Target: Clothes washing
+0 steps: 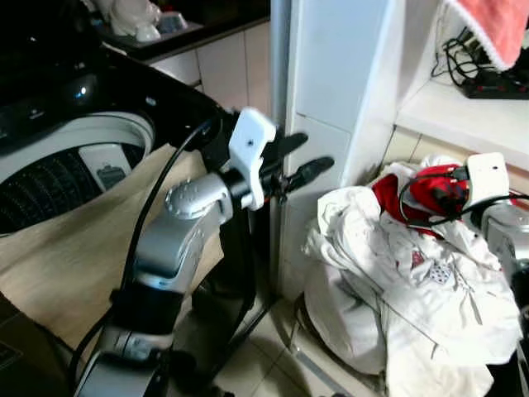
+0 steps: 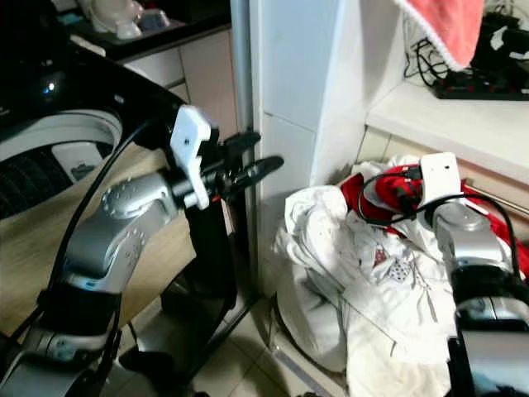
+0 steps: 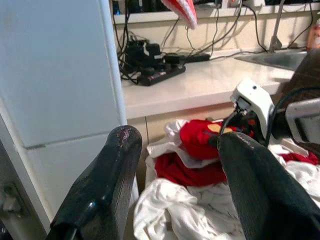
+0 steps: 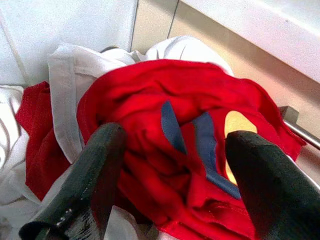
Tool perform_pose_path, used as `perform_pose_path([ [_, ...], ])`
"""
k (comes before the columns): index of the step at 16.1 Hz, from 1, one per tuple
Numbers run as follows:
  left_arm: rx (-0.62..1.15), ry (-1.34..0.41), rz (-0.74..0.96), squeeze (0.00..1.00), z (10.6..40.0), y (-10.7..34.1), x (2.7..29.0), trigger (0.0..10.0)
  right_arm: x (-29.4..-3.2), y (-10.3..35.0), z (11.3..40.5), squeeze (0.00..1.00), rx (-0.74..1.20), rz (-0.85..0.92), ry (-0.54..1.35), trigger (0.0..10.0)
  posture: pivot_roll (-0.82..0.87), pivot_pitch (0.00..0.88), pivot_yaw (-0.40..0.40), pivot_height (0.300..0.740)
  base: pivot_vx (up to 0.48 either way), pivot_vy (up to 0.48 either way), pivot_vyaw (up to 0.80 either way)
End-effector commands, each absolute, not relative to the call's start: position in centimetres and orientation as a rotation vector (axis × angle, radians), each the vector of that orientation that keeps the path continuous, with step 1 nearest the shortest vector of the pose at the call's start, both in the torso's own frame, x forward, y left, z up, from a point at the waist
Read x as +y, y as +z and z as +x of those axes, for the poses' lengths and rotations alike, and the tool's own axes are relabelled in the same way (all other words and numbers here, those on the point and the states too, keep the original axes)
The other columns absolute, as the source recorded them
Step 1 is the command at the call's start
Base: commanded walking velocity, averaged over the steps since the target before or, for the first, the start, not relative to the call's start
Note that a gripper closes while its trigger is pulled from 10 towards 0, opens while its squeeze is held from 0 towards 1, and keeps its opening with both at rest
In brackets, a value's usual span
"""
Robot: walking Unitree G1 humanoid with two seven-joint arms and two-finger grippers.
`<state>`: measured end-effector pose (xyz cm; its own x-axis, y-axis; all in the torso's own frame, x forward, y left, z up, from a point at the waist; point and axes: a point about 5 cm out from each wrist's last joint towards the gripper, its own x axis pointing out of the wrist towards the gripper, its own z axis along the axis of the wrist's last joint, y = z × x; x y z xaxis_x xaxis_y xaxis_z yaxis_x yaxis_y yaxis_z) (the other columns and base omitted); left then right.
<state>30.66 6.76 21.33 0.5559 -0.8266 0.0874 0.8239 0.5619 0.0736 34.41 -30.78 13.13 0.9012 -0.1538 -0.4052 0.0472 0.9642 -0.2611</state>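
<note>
Jaws first: in the left eye view, the left gripper (image 1: 302,161) is holding its two black fingers parted with nothing between them, pointing toward the white cabinet panel (image 1: 331,74) at upper centre. The silver left arm is rising from the lower left, bent at the elbow, in front of the washing machine (image 1: 74,157) at the left, where a beige cloth (image 1: 66,240) is draping over the rim. At the right, the right gripper (image 1: 438,192) is reaching into a red garment (image 1: 395,194) lying on top of a heap of white clothes (image 1: 397,289).

In the right eye view, a pink towel (image 2: 455,25) is hanging at upper right above a white surface (image 2: 446,124).

In the left wrist view, a power strip (image 3: 160,70) is lying on that surface.

In the right wrist view, the fingers (image 4: 95,175) are standing wide apart, straddling the red garment's crumpled folds with blue and yellow marks; whether they are touching the cloth I cannot tell.
</note>
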Motion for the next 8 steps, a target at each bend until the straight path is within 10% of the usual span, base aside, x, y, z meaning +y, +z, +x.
perform_pose_path([
  [1,-0.125,-0.982,0.036,0.0,30.1,21.8,6.7,10.0,-30.8,13.7,34.9,1.0,0.403,-0.238,-0.095,10.0,-0.01,0.008,0.075,0.74,0.0,0.0,0.0],
  [3,-0.07,-1.04,0.105,0.0,28.4,20.7,7.3,10.0,-31.1,13.2,35.0,1.0,0.415,-0.251,-0.117,10.0,0.03,0.043,0.09,0.74,0.0,0.0,0.0],
  [4,-0.047,-1.085,0.125,0.0,27.5,20.1,7.3,10.0,-31.2,13.0,35.0,0.0,0.413,-0.248,-0.145,10.0,0.05,0.054,0.093,0.74,0.0,0.0,0.0],
  [8,-0.012,-1.127,0.151,0.0,25.8,19.6,7.4,10.0,-31.3,12.7,35.0,0.0,0.387,-0.198,-0.169,10.0,0.08,0.094,0.1,0.74,0.0,0.0,0.0],
])
